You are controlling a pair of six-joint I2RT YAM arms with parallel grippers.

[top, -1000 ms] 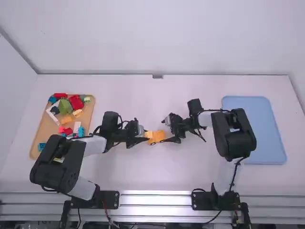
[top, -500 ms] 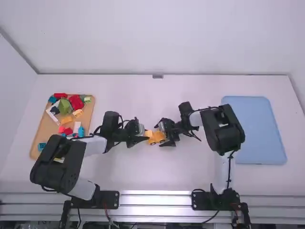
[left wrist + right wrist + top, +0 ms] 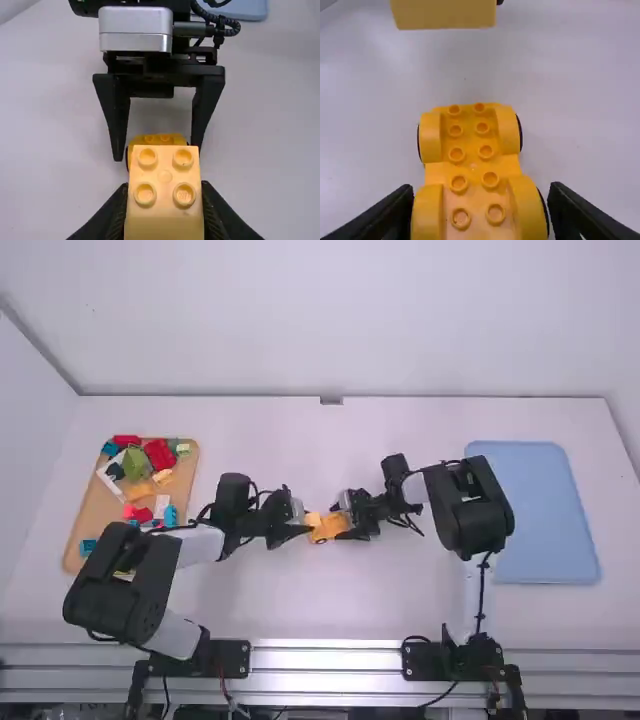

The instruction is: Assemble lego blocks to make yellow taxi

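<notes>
The yellow car base (image 3: 472, 166) sits upright on the worktop (image 3: 300, 610), studs up, dark wheels showing under its rounded fenders. Near its left-arm end, the paler yellow block (image 3: 165, 225), with four raised studs on its visible face, is gripped in the left tool (image 3: 307, 526), apart from the base.

Bench (image 3: 390, 610), high view: bright, evenly lit; exact light source cannot be told.
Metal rail (image 3: 325, 660), nearer the camera than either set of fingers: pale streaks of glare.
Yellow block (image 3: 165, 177), between left fingers (image 3: 290, 532): brightly lit top; side face, right wrist view, in deeper tone.
Right fingers (image 3: 354, 534), left wrist view: near-black; soft grey shading on bench between them.
Wheeled base (image 3: 473, 165), between and beyond right fingers: gentle highlights on rounded fenders.
</notes>
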